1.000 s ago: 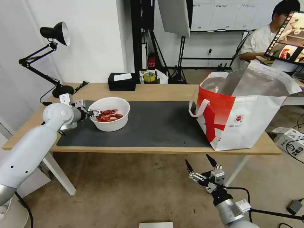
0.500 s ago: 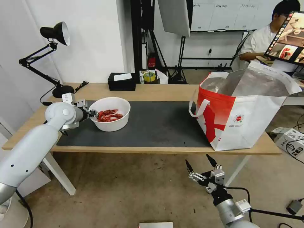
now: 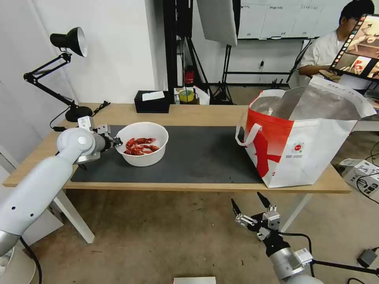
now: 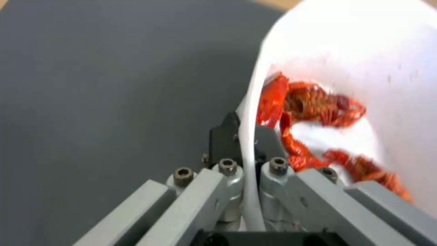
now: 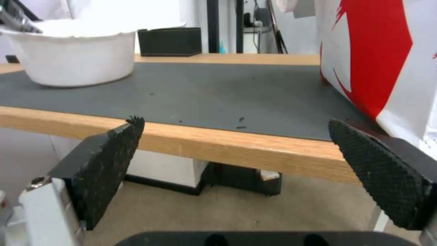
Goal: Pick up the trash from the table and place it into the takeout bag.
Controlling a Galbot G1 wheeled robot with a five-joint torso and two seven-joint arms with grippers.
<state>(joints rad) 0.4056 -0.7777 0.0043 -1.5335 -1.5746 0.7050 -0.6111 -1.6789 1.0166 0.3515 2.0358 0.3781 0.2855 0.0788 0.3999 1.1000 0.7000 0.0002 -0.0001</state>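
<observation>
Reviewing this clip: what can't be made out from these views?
- Takeout bag contents: head view, its front wall hides the bottom.
- Whether the bowl is lifted off the mat: not clear; left gripper pinches its rim.
- Bag logo text: too small.
- Right gripper: open in front of the table, holding nothing.

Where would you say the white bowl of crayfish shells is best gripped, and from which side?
By its thin rim, from the robot's left: the bowl is too wide to span, and the left claw already pinches that near wall there, one finger inside, one outside.

Head view high over table (image 3: 189,114), wrist views close — low, sharing bowl (image 3: 143,143)
</observation>
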